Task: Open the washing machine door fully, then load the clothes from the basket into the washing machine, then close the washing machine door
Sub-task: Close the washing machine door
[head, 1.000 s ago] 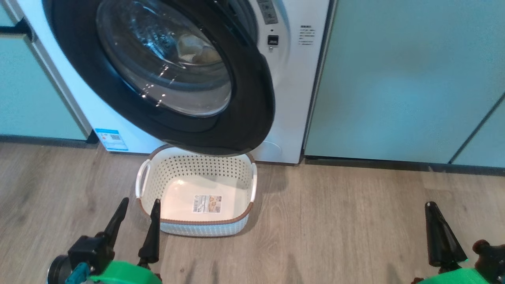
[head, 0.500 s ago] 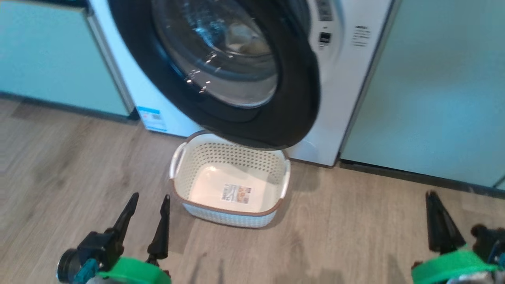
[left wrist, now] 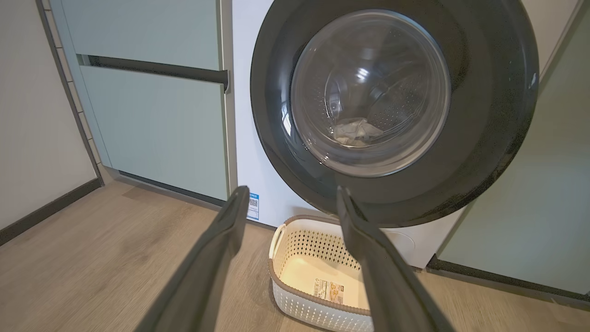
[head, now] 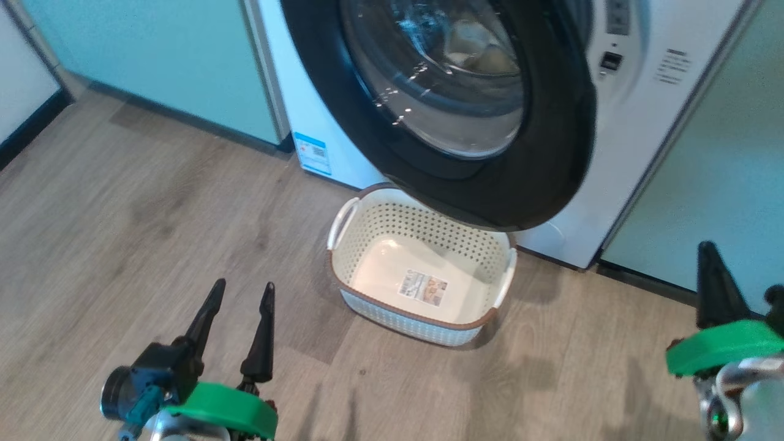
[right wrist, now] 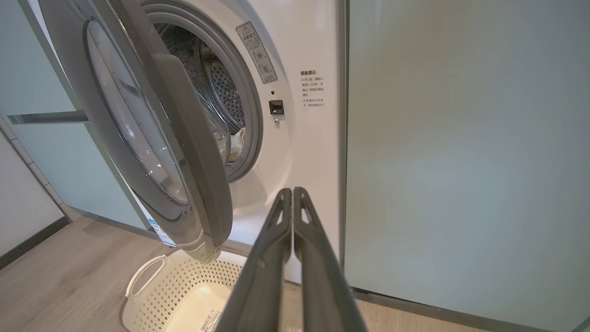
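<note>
Glossy black and half swung, the washing machine door [head: 465, 110] stood out at an angle from the washing machine [head: 649, 122], neither wide open nor latched. Its lower edge hung over the basket [head: 404, 318], which sat bare on the floor [head: 122, 214] just in front of the machine. The clothes [left wrist: 357, 133] lay inside the machine's drum, seen through the door's glass. Over the last second the whole head view had slid, machine and basket alike, so the camera had turned; the door's angle to the machine looked unchanged. Loading appeared finished, leaving only the closing push. Well back from the machine, the left gripper [head: 244, 285] hung with fingers spread and empty, and the right gripper [right wrist: 293, 191] had its fingers pressed together, holding nothing.
</note>
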Controlling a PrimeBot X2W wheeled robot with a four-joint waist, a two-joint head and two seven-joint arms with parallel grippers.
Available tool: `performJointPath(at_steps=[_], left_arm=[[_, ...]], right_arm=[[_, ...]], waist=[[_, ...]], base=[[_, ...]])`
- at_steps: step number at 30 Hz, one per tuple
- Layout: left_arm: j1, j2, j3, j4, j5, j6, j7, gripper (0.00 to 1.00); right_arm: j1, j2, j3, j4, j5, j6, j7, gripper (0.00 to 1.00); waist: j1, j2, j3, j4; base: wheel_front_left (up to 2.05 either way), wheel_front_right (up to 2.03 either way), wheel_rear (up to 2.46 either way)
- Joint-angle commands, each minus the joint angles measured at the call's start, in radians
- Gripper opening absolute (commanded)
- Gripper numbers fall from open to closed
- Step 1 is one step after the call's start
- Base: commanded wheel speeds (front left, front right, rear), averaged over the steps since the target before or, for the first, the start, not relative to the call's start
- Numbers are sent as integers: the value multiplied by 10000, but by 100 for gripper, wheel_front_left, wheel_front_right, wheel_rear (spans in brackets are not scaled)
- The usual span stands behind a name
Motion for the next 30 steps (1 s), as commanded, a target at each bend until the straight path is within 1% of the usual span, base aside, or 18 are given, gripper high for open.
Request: performJointPath(at_steps=[1,7,10,13,14,18,22,23,26,30], left_arm=[[-578,4,339,-260,104,-54,-64,100],[-645,-131,341,-186,217,-205,-64,100],[-652,-195,360,-174,271,-268,-64,100],[-657,-223,391,-150,349,-321,-64,100],[-643,-230,422,-132,397,-340,-64,100],[-594,-255,488,-124,449,-373,-64,100],[-555,-288,524,-134,490,-415,-64,100],[-555,-288,524,-134,490,-415,-64,100],[-553,-312,544,-150,528,-447,-64,100],[-565,-366,568,-153,560,-485,-64,100]], right_arm=[[-671,-210,81,-125,-62,-29,-111,0],[-1614,-299,-349,338,-124,-29,-144,0],[-2130,-380,-475,99,-192,-29,-148,0],[-2630,-511,-324,-269,-275,-29,-150,0],[-2968,-565,-133,-615,-289,-29,-150,0],[-3635,-590,404,-1322,-241,-29,-151,0],[-4077,-510,1300,-1935,-165,-29,-26,0],[-4077,-510,1300,-1935,-165,-29,-26,0],[-4172,-447,2179,-2153,-50,-29,190,0],[-3928,-394,3175,-2217,125,-29,373,0]], waist=[[-1,0,50,244],[-1,0,-6,571],[-1,0,-44,651],[-1,0,-101,721],[-1,0,-149,746],[-1,0,-230,791],[-1,0,-267,867],[-1,0,-267,867],[-1,0,-261,949],[-1,0,-246,1076]], base=[[0,0,0],[0,0,0],[0,0,0],[0,0,0],[0,0,0],[0,0,0],[0,0,0],[0,0,0],[0,0,0],[0,0,0]])
